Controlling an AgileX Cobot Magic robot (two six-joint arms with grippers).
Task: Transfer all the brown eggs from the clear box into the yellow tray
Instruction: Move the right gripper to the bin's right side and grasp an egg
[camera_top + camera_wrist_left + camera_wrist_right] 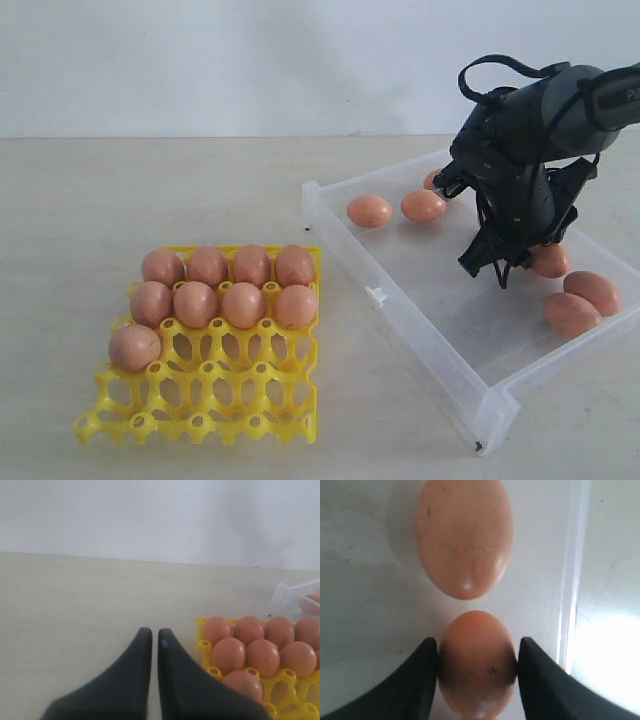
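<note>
The yellow tray (240,400) sits at the front left and holds several brown eggs (196,303), filling its two far rows and one cup of the third. The clear box (400,300) lies to the right with several more eggs (370,210) loose in it. My right gripper (508,266) is down inside the box. In the right wrist view this gripper (476,655) is shut on a brown egg (476,667), and a second egg (464,537) lies just beyond it. My left gripper (155,632) is shut and empty beside the tray (205,642).
Two eggs (582,300) lie against the box's near right wall. A box wall (572,580) runs close beside the held egg. Bare table (150,190) stretches behind the tray. The left arm is out of the exterior view.
</note>
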